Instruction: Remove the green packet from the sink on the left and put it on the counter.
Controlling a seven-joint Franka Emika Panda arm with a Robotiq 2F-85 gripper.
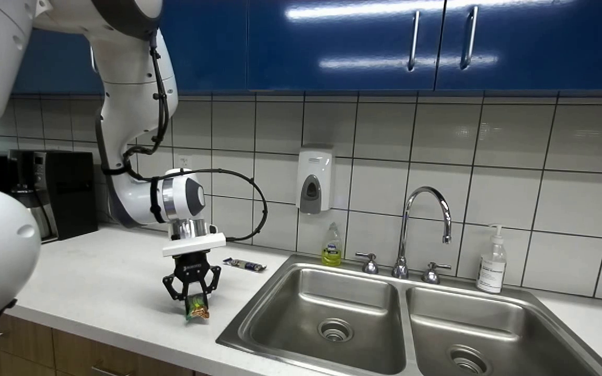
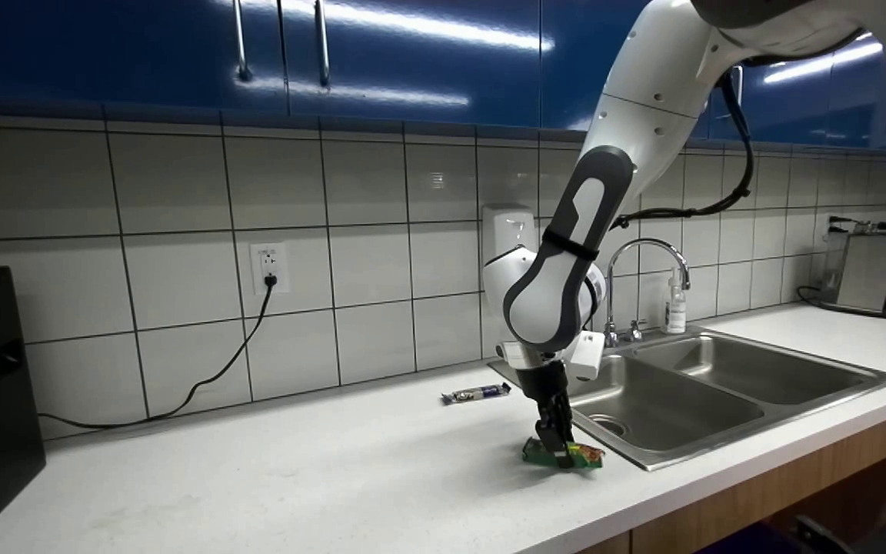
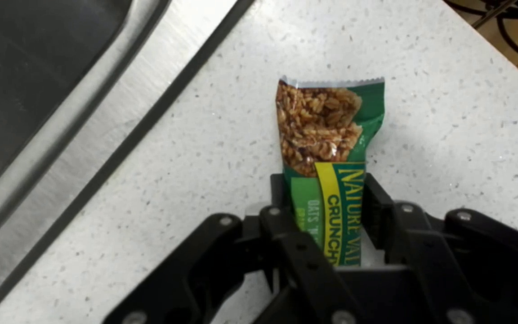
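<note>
The green packet (image 1: 197, 310) is a granola bar wrapper with a picture of oats and a yellow stripe. My gripper (image 1: 195, 302) is shut on it, with one finger against each long side, as the wrist view shows the packet (image 3: 322, 130) between the fingertips (image 3: 324, 193). In an exterior view the packet (image 2: 585, 455) lies flat at or just above the white counter (image 2: 320, 477), beside the sink. I cannot tell whether it touches the counter. The packet's rear end is hidden by the gripper in the wrist view. The left sink basin (image 1: 353, 300) shows only its drain.
A blue and silver wrapped bar (image 1: 244, 265) lies on the counter behind the gripper. The raised sink rim (image 3: 97, 108) is close by. A dish soap bottle (image 1: 332, 246), faucet (image 1: 404, 230) and pump bottle (image 1: 491, 266) stand behind the sink. A black coffee machine (image 1: 66, 193) stands at the counter's far end.
</note>
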